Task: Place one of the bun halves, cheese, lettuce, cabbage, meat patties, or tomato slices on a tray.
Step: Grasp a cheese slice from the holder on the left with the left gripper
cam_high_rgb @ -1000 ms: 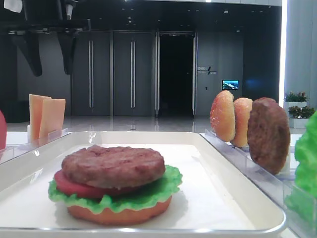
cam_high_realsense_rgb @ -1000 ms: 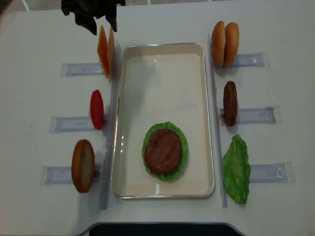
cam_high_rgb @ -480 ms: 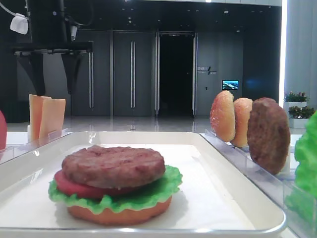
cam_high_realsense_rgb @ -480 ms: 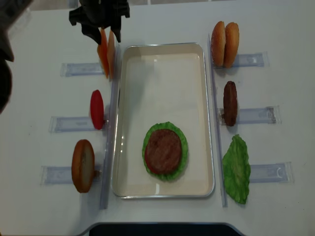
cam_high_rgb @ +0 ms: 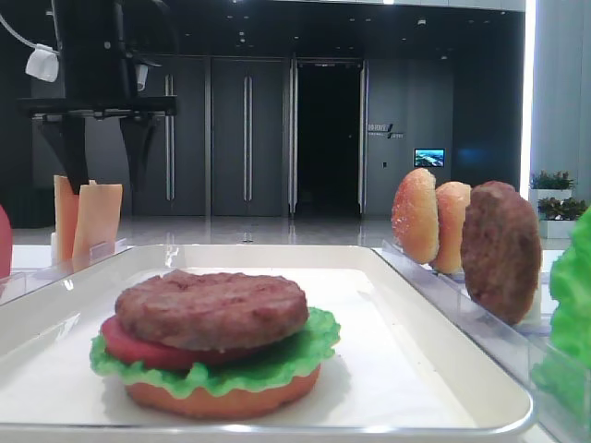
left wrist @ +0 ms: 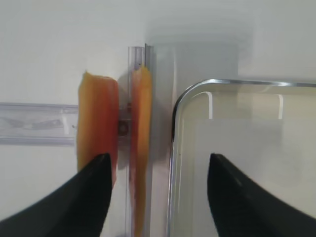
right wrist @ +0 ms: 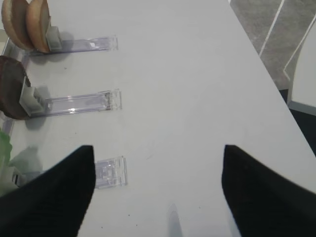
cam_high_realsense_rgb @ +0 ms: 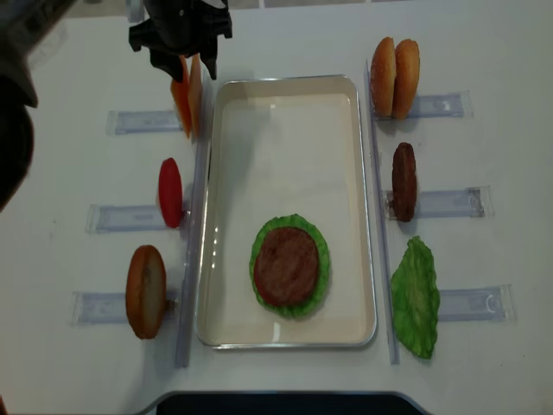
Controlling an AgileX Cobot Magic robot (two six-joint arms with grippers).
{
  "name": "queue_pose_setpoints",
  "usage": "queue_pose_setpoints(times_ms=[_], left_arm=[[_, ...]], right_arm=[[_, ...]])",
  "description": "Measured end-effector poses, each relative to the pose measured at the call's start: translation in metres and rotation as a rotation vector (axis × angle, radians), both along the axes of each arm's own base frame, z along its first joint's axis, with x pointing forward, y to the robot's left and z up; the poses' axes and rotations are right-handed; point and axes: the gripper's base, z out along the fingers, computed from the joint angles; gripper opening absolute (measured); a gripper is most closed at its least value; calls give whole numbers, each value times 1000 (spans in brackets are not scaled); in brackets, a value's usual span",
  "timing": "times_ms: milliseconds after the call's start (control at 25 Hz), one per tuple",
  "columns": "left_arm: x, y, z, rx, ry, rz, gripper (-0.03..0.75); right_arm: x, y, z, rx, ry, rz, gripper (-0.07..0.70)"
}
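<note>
From the exterior view, the tray (cam_high_rgb: 434, 305) already carried a stack: a bun half (cam_high_rgb: 222, 399) at the bottom, lettuce (cam_high_rgb: 277, 365), a tomato slice (cam_high_rgb: 138, 346) and a meat patty (cam_high_rgb: 211, 307) on top, with no cheese on it yet. The left gripper (cam_high_rgb: 100, 152) hung above the cheese (cam_high_rgb: 85, 220), which stood upright beyond the tray's far left corner. In the right wrist view the right gripper (right wrist: 158, 192) stood wide and empty over bare table. The left wrist view showed wide jaws straddling the right-hand cheese slice (left wrist: 98, 123), not closed on it. Overhead, spare buns (cam_high_realsense_rgb: 395, 76), a patty (cam_high_realsense_rgb: 403, 181) and lettuce (cam_high_realsense_rgb: 416, 296) waited off the tray's right edge; cheese looked the likely next layer.
</note>
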Motion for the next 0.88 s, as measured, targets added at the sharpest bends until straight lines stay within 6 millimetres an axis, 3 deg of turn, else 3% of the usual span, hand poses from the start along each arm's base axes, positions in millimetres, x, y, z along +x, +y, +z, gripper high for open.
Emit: queue_pose_setpoints(times_ms=[640,880], left_arm=[[3,6,-3,85,-15,-18,470],[3,7,-3,88,-16,-19,369]], right_arm=[[0,0,0,0,0,0,535],[0,0,0,0,0,0,535]])
